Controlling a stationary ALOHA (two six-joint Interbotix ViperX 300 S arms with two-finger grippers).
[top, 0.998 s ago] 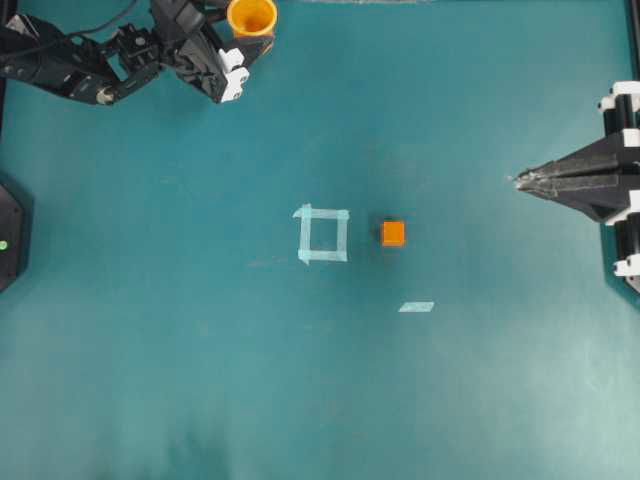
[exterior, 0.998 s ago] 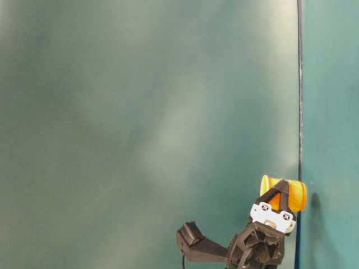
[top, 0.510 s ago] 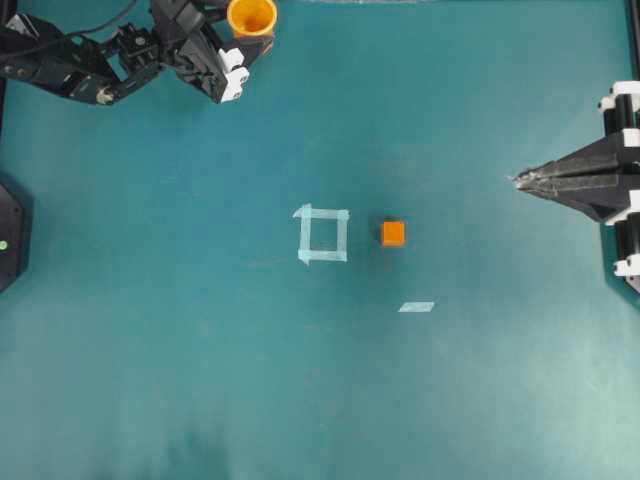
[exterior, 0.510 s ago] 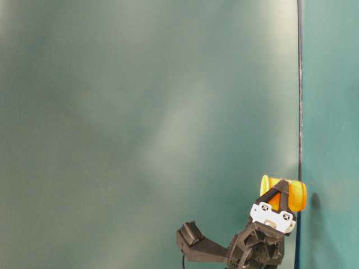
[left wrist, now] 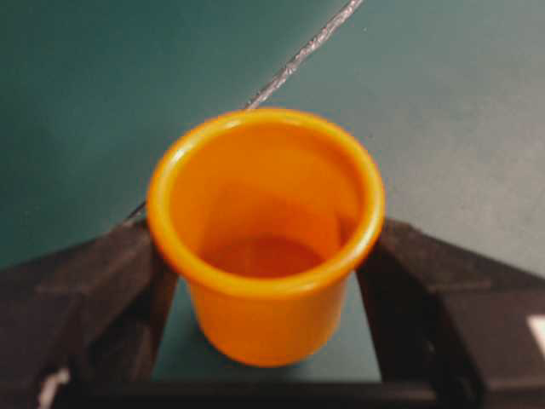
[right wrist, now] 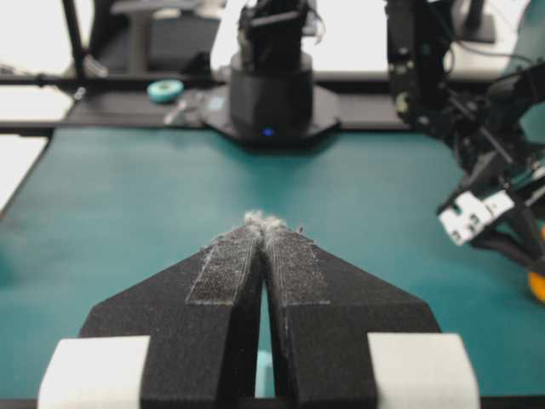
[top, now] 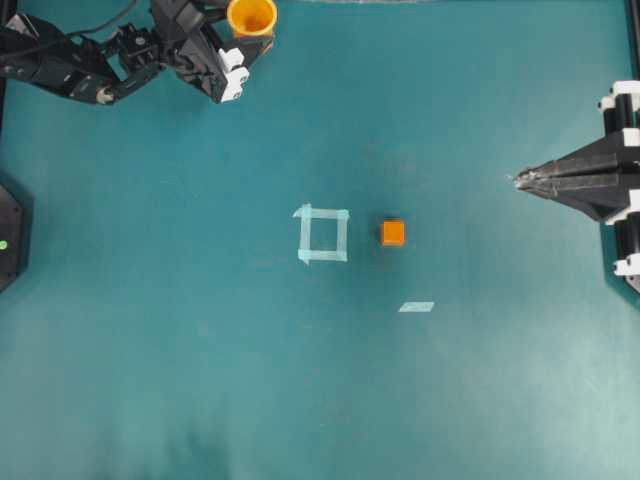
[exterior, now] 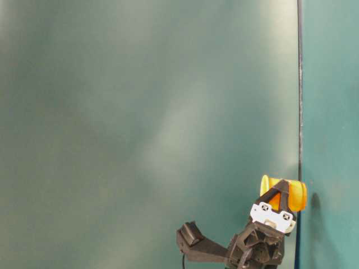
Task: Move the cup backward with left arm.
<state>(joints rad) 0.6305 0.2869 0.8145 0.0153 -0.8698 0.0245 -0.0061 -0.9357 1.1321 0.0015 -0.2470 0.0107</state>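
Orange-yellow cup [top: 251, 16] standing upright at far edge of worktop [top: 320, 380], right beside dark seam. Left tool [left wrist: 268, 281] straddling cup body, fingers [left wrist: 81, 298] pressing both sides below rim: grasping cup. Right tool [top: 522, 180] sitting clenched on nothing, well apart at right side. Orange cube [top: 393, 233] lying just beside tape square [top: 323, 234] mid-worktop, uninvolved. Risk, judging from this: cup already sitting near edge, so further backward push tipping it over seam; careless release dragging or toppling light plastic.
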